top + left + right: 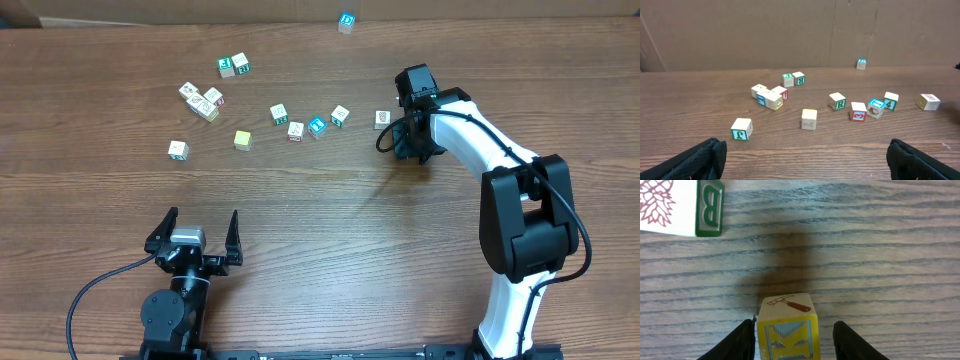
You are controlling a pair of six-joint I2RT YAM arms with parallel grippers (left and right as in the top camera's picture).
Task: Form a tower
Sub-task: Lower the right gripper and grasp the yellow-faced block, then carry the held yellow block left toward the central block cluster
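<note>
Overhead: loose cubes (280, 113) strewn over the far half of the desk (330, 220), a blue cube (346, 22) alone by the far edge. Right gripper (408, 143) low, a white cube (382, 119) just beside it. Left gripper (203, 215) released, well apart from all cubes.

Left wrist: same scatter ahead of spread fingers (695, 160).

Right wrist: yellow cube (787, 327) between fingers (742, 342), one touching, the other with a gap, not clenched. Single, not stacked.

Smooth, matt brown wood-grain table (330, 220); a small yellow wooden cube (787, 325) with painted faces; a dull brown cardboard wall (790, 30); a glossy white plastic robot arm (500, 300).
</note>
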